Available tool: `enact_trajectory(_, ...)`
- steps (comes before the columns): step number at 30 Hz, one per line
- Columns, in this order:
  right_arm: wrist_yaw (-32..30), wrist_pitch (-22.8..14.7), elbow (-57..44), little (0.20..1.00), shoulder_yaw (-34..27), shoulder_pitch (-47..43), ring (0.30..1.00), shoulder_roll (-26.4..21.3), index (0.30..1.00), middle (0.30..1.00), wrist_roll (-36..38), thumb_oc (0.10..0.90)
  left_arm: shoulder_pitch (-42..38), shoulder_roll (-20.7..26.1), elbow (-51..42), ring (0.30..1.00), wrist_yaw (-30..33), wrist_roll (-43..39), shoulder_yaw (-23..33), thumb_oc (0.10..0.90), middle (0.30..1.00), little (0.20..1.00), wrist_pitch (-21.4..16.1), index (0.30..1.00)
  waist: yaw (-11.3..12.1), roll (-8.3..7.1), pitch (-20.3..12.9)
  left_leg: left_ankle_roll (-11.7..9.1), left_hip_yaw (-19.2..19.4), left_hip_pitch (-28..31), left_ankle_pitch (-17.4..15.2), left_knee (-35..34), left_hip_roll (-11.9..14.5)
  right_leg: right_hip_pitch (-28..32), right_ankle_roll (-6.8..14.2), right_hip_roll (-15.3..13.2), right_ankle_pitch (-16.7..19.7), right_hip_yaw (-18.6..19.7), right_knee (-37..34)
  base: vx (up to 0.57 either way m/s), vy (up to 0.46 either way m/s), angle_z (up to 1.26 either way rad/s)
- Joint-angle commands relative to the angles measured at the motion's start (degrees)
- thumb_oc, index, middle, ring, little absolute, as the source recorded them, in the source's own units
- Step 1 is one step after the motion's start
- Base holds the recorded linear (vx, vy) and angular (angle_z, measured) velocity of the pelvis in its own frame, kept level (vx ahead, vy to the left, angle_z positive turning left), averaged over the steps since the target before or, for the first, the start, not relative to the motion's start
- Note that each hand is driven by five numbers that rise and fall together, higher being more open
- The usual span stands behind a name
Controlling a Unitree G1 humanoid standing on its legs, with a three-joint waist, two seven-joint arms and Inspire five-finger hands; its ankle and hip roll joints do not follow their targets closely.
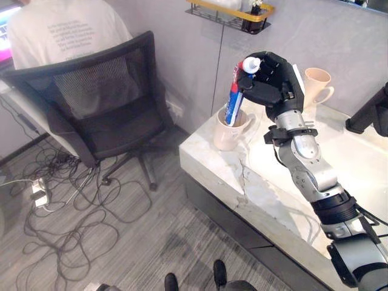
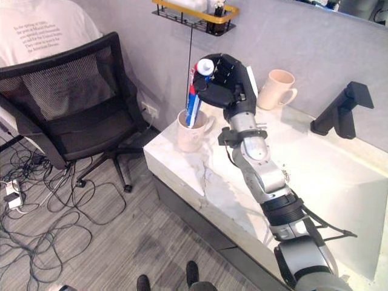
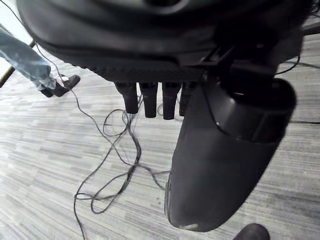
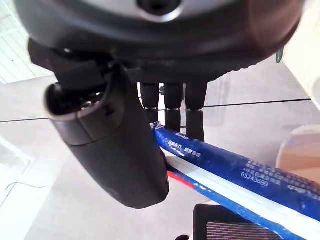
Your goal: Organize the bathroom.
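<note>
I see my right hand (image 2: 225, 82) above the counter (image 2: 339, 176), fingers and thumb curled round a blue toothpaste tube (image 2: 194, 103), white cap up. The tube's lower end stands inside a cream mug (image 2: 191, 133) just below the hand. A second mug (image 2: 276, 90) sits just beyond it. My left hand (image 3: 220, 155) hangs over the floor, fingers relaxed, holding nothing.
</note>
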Motion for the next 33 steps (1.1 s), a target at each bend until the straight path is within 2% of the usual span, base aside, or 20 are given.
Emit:
enact_trajectory(1, -0.70, -10.42, -6.12, 0.300, -5.70, -4.10, 0.300, 3.40, 0.300, 0.300, -0.67, 0.400, 2.02, 4.80, 3.53, 0.900, 3.14, 0.20, -0.74, 0.800, 0.900, 0.900, 3.77, 0.900, -1.21, -3.90, -6.13, 2.53, 7.06, -4.74, -6.38, 11.35, -3.72, -4.28, 2.90, 2.02, -4.68, 7.45, 10.46, 0.00, 0.000, 0.00)
enact_trajectory(33, 1.76, -13.19, -11.77, 0.300, -5.63, -1.78, 0.300, 3.34, 0.300, 0.300, -1.73, 0.400, 1.41, 4.38, 2.62, 0.900, 2.73, 0.80, -1.34, 0.800, 0.900, 0.900, 2.75, 0.900, -2.45, -3.19, -2.89, 2.73, 7.83, -8.07, -7.80, 15.93, -3.60, -6.04, 2.42, 1.16, -5.11, 7.92, 11.95, 0.00, 0.003, 0.01)
